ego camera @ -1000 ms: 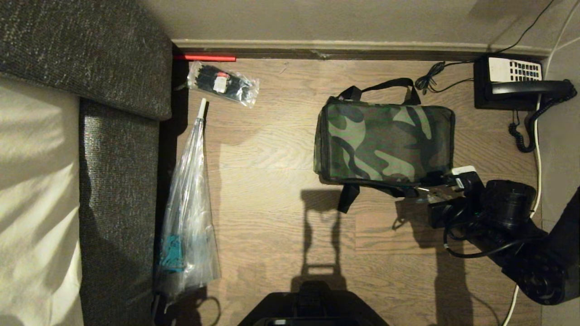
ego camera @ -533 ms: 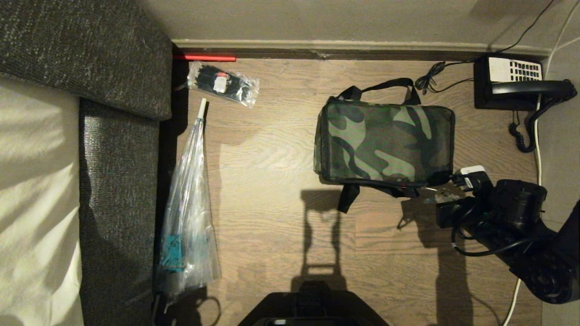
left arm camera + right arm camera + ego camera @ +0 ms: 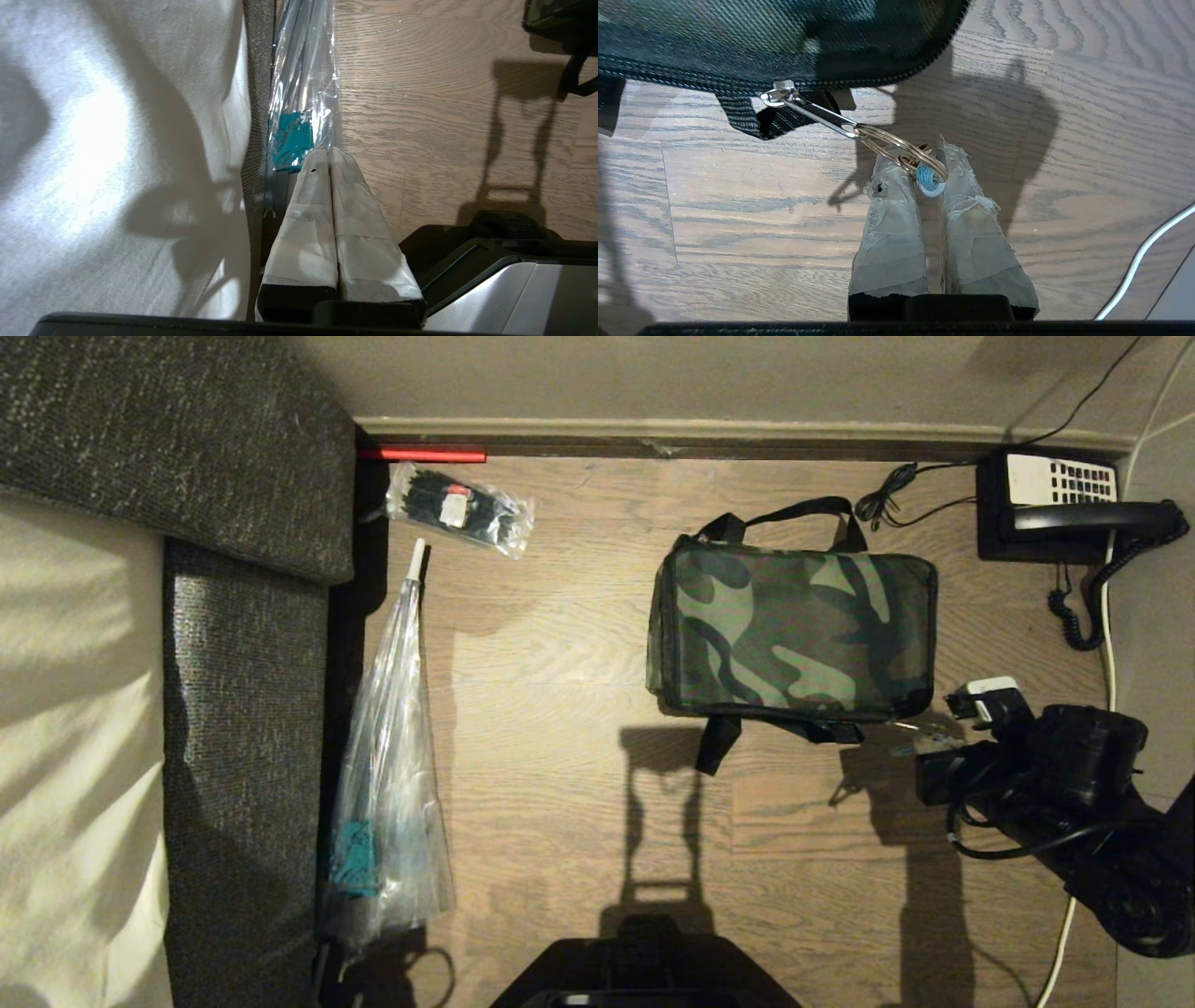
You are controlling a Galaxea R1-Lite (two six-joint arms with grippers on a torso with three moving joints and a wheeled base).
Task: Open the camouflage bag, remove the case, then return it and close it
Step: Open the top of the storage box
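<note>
The camouflage bag [image 3: 794,630] lies partly unzipped on the wooden floor, its black handles at the far and near sides. Just off the bag's near right corner, my right gripper [image 3: 920,735] is shut on the zip pull's light blue loop [image 3: 929,181]. A metal key ring [image 3: 896,148] and pull tab run taut from the loop to the zip slider [image 3: 777,95] on the bag's edge [image 3: 738,37]. The case is hidden. My left gripper [image 3: 327,154] is parked well above the floor beside the sofa, shut and holding nothing.
A black desk telephone [image 3: 1060,504] with curly cord stands at the far right by the wall. A white cable [image 3: 1106,616] runs down the right side. A folded clear umbrella and a packet of black ties [image 3: 462,509] lie beside the grey sofa [image 3: 243,709].
My right gripper has drawn to the right, away from the bag's near right corner, keeping the zip pull in its grip. The bag has stayed in place.
</note>
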